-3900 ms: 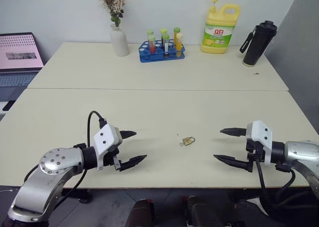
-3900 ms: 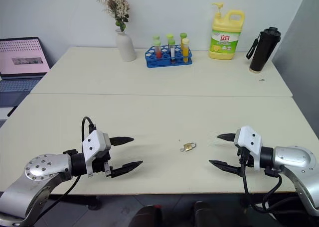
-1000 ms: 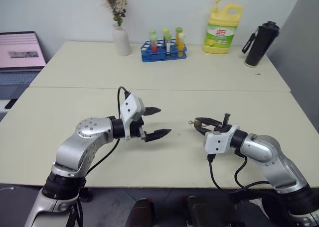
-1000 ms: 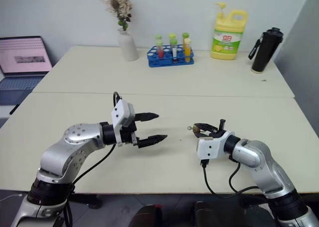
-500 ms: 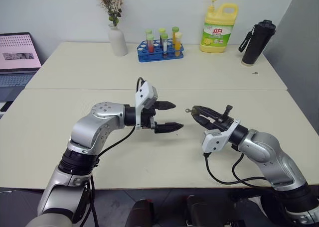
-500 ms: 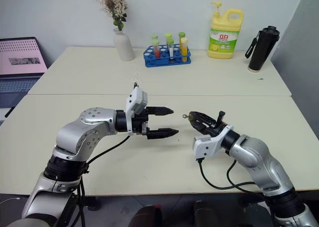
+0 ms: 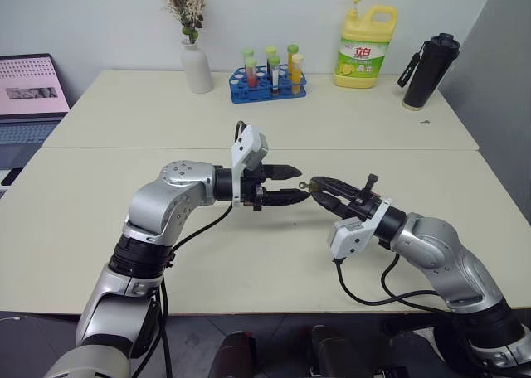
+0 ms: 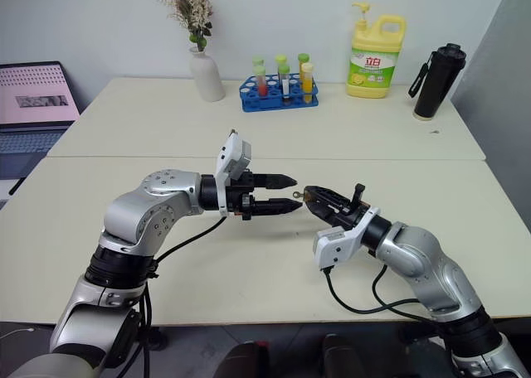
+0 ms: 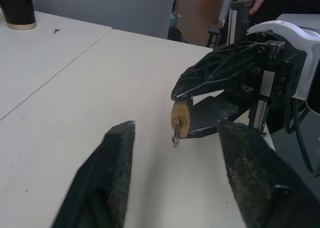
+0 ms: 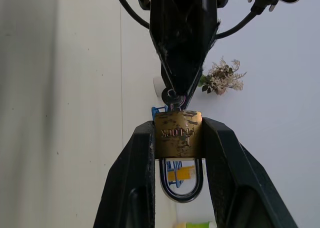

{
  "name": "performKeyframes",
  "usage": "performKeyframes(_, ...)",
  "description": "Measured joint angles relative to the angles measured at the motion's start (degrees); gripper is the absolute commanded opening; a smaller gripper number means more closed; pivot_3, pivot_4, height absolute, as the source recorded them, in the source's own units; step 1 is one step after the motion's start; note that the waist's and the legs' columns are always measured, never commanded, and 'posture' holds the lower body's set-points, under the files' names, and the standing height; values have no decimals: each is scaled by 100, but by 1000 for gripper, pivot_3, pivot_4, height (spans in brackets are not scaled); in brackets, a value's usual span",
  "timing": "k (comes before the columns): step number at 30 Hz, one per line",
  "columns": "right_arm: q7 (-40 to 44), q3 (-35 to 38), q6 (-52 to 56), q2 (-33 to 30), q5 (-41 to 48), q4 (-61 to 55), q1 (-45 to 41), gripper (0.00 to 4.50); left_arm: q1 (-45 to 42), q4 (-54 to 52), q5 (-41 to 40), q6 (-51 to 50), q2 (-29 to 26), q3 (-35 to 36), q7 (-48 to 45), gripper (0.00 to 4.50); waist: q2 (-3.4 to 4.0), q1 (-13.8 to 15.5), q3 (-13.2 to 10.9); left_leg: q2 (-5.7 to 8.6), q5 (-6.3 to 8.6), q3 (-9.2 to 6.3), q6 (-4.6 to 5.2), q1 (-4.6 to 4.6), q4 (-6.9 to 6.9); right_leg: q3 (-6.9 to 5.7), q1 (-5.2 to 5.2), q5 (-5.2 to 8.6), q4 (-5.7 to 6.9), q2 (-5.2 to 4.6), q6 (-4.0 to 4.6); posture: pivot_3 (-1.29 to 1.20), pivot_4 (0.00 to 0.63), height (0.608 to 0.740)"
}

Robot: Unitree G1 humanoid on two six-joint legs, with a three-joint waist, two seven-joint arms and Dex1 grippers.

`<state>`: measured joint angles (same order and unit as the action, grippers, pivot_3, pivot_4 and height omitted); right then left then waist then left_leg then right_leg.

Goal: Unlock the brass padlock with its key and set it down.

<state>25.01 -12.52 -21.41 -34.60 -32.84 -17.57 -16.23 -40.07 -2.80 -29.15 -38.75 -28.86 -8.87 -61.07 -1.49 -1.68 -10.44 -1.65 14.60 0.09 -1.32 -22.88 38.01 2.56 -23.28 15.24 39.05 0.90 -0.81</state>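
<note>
Because the brass padlock [image 10: 178, 134] is tiny, rigid and probably slick, the right gripper [image 10: 177, 138] clamps its body above the counter [image 7: 249, 254] while the left gripper [image 9: 172, 138], parted, should pinch the key [image 9: 176, 137] by its protruding end.

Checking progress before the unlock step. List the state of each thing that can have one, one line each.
brass padlock: lifted off the table, clamped by its body, shackle closed.
key: in the padlock's keyhole.
right gripper: shut on the padlock.
left gripper: fingers apart either side of the key, not visibly gripping it.
laptop: open, screen lit.
</note>
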Motion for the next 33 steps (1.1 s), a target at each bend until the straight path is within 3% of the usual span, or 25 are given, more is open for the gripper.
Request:
performKeyframes(6, 1, 0, -53, 0, 40, 2, -1, 930, 0, 21, 8, -53, -5, -18, -122, 3, 0, 0, 0, 0, 0, 0, 0, 0, 0, 0, 0, 0, 0, 0, 0, 0, 150, 740)
performKeyframes(17, 35, 0, -63, 1, 80, 18, -12, 930, 1, 20, 74, 34, -10, -43, -226, 0, 0, 0, 0, 0, 0, 0, 0, 0, 0, 0, 0, -1, 0, 0, 1, 0, 150, 740)
performKeyframes(21, 125, -12, -24, 53, 211, 27, -8, 930, 76, 12, 584, 1033, -145, -238, -440, 0, 0, -1, 0, 0, 0, 2, 0, 1, -1, 4, 0, -5, 0, 0, 9, 0, 150, 740)
performKeyframes(30, 301, -13, 208, 199, 476, 28, 24, 930, 277, 560, 1949, 4354, -98, -443, -464, 0, 0, 16, 0, 3, 0, 8, 1, -1, 1, 4, 0, -6, -1, -2, 10, 0, 150, 740)
performKeyframes(33, 322, -8, 224, 195, 477, 29, 26, 930, 267, 740, 2076, 4755, -32, -435, -458, 0, 0, 16, 0, 3, 0, 8, 1, -2, 1, 2, 0, -6, -1, -1, 10, 0, 150, 740)
